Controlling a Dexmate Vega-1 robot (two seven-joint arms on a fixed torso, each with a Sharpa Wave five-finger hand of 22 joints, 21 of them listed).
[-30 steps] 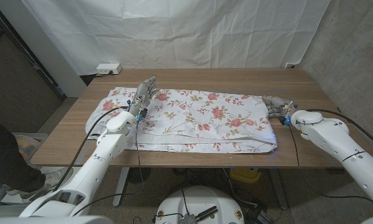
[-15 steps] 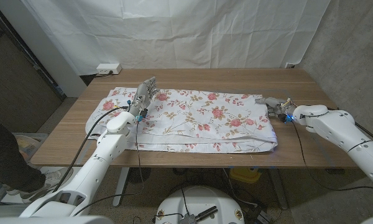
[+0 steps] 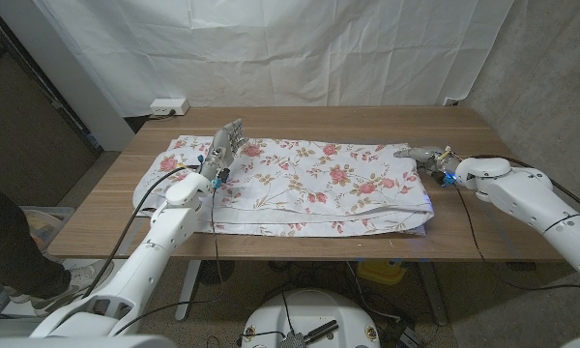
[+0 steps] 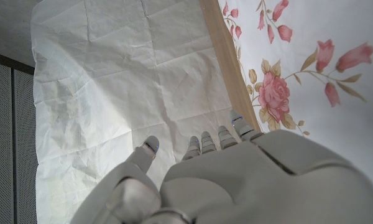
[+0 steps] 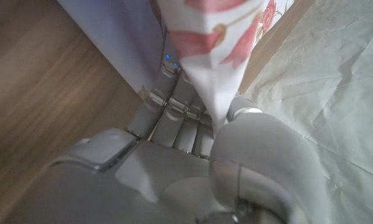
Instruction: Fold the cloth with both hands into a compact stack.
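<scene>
Right hand [image 3: 427, 155] pinching far right corner of floral cloth [image 3: 309, 184], lifted off tabletop [image 3: 464, 126]; left hand [image 3: 224, 147] fingers spread, holding nothing, over cloth's left part; cloth spread across tabletop centre

Soft matt floral cloth [image 3: 309, 184] pinched in smooth grey plastic fingers [image 5: 174, 102]; beneath them, matt wood-grain bench [image 3: 300, 118].

wooden table [image 3: 300, 119] w/ floral cloth [image 3: 309, 184] spread across it, white power strip [image 3: 168, 105] at far left corner.
</scene>
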